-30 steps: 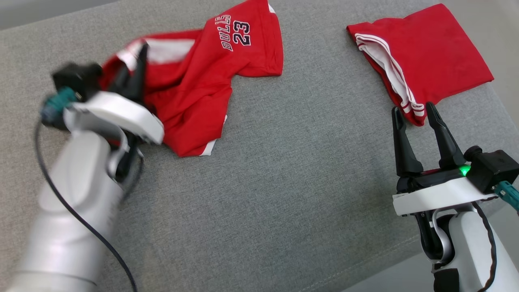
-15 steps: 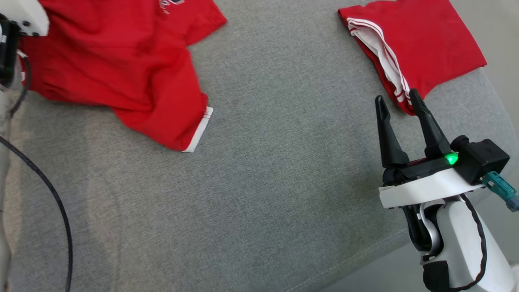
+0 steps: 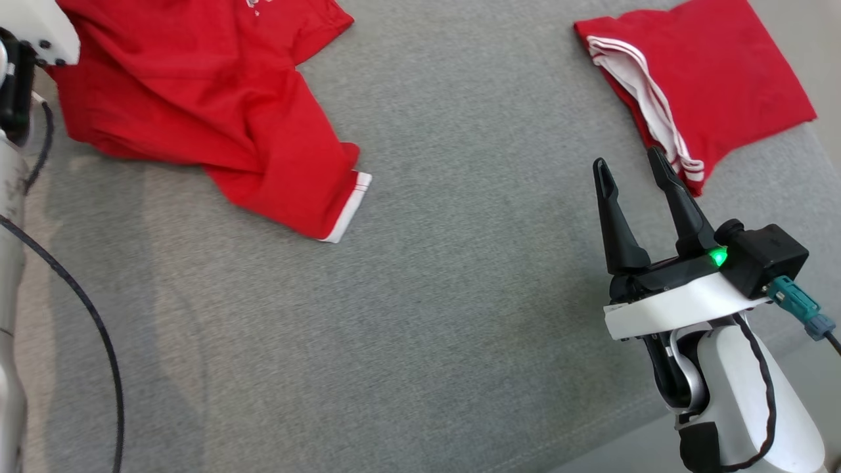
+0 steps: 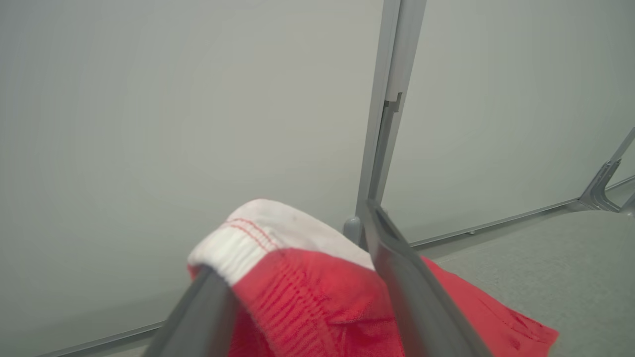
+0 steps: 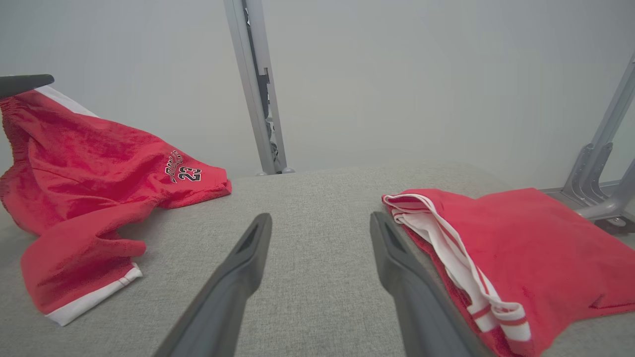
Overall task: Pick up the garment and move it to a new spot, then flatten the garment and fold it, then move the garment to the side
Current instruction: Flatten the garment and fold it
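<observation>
- Right gripper [image 3: 627, 159]: nearest item, at the lower right of the head view. Its jaws stood wide apart with nothing between them. It hung over the bench, one finger near the corner of the folded garment, and a green light showed at its base.
- Bench [image 3: 427, 315]: grey woven cover, carrying both garments.
- Cable [image 3: 98, 328]: black, looping down beside the pale left forearm at the left edge of the head view.
- Shorts [image 3: 197, 98]: red with white trim, crumpled and unfolded. They lay on the left part of the bench, well apart from the folded garment. One leg hem pointed toward the middle, and the far leg bore a "23" print. The waistband end rose off the bench to the left gripper.
- Left gripper [image 4: 290, 243]: at the waistband of the shorts. Its jaws were spread wide and pinched nothing. The white waistband sat bunched between the fingers and draped over one of them.
- Folded garment [image 3: 716, 85]: red with white striped edges, folded flat at the far right of the bench.
- Post [image 5: 253, 84]: grey metal, upright behind the bench.
- Wall [image 5: 397, 74]: pale and plain, the farthest item.
</observation>
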Controlling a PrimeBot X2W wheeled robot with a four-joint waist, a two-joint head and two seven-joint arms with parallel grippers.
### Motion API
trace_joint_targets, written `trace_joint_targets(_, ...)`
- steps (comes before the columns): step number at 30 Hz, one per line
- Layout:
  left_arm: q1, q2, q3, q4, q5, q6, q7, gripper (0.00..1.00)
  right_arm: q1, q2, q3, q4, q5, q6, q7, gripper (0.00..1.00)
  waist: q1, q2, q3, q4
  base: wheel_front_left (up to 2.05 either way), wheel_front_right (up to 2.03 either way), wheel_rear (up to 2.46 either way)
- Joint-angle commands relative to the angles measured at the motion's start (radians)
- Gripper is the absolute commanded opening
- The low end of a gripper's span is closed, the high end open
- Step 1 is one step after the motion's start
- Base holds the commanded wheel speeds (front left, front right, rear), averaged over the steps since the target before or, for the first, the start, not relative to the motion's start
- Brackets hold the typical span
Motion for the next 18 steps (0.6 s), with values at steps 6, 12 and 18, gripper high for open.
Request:
trace_joint_targets(6, 0.052, -0.031, -0.054, 0.073, -0.023, -0.065, 0.083, 1.00, -0.011, -0.005, 0.002, 0.024, -0.038, 0.000, -0.005, 1.00, 0.0000, 0.0000, -0.062, 0.084, 0.00, 0.00, 0.00)
trace_joint_targets(12, 0.084, -0.032, -0.117, 0.094, -0.055, -0.086, 0.206, 1.00, -0.010, -0.004, 0.010, 0.032, -0.029, 0.000, -0.005, 1.00, 0.0000, 0.0000, -0.087, 0.101, 0.00, 0.00, 0.00)
trace_joint_targets(18, 0.112, -0.020, -0.161, 0.054, -0.113, -0.087, 0.258, 1.00, -0.002, -0.004, 0.021, 0.042, -0.027, 0.000, -0.006, 1.00, 0.0000, 0.0000, -0.112, 0.114, 0.00, 0.00, 0.00)
